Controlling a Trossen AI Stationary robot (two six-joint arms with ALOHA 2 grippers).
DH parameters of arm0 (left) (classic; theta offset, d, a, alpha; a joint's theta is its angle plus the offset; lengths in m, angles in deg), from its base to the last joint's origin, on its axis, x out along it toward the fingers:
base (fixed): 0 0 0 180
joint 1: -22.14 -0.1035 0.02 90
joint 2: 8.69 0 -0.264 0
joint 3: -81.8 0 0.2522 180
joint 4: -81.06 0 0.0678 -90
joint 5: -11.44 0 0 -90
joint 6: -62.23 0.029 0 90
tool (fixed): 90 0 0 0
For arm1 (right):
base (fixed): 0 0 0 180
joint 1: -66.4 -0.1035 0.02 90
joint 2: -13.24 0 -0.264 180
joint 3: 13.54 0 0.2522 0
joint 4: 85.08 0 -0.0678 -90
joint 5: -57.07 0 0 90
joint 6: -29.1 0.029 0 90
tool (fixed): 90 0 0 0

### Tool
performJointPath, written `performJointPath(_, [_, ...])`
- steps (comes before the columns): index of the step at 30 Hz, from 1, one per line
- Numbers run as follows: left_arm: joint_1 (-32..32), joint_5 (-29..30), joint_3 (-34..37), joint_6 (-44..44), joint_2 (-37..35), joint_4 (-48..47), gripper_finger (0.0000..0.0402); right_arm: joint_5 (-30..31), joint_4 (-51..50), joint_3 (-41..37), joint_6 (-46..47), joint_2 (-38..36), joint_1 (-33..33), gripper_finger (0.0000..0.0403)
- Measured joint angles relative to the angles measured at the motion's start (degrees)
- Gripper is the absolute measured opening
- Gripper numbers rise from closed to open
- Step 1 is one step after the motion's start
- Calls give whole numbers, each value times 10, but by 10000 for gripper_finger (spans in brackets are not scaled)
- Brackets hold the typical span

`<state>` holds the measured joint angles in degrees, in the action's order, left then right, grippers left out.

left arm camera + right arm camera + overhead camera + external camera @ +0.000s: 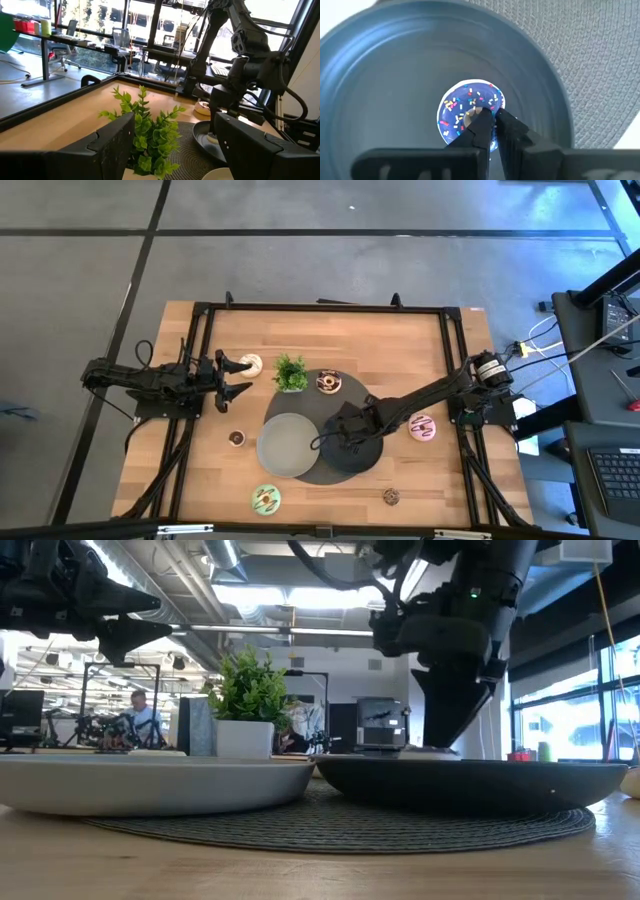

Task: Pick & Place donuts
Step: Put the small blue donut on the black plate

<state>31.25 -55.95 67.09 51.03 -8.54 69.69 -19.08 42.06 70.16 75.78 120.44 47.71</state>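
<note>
- The right gripper (pixel 494 120) hangs low inside the dark plate (pixel 380 65), its two fingers nearly closed and pinching the rim of a purple-iced sprinkled donut (pixel 465 112) that lies flat on the plate's floor.
- From above, the right gripper (pixel 347 432) sits over the dark plate (pixel 368 462), which rests on a round woven mat (pixel 345 395) beside a grey plate (pixel 285 445).
- From table height the same gripper comes straight down into the dark plate (pixel 470 780); only a pale sliver of the donut shows above the rim there.
- The left gripper (pixel 236 377) hovers near the table's left side with its fingers spread wide and nothing between them, just beside a white-iced donut (pixel 252 365).
- A small green plant (pixel 291 373) in a white pot stands between that white donut and a chocolate sprinkled donut (pixel 328 383) on the mat's far edge.
- A pink donut (pixel 422 427) lies on the wood just right of the mat.
- A green donut (pixel 266 499) sits near the front edge, with a tiny brown donut (pixel 391 496) further right along it.
- Another small dark donut (pixel 237 438) rests just left of the grey plate.
</note>
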Motion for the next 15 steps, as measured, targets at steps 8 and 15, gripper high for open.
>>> performJointPath(8, [0, 0, 0, 0, 0, 0, 269, 0, 0, 0, -7, 0, -7, 32])
performJointPath(15, [0, 0, 0, 0, 0, 0, 269, -4, -1, 0, -8, 0, -7, 58])
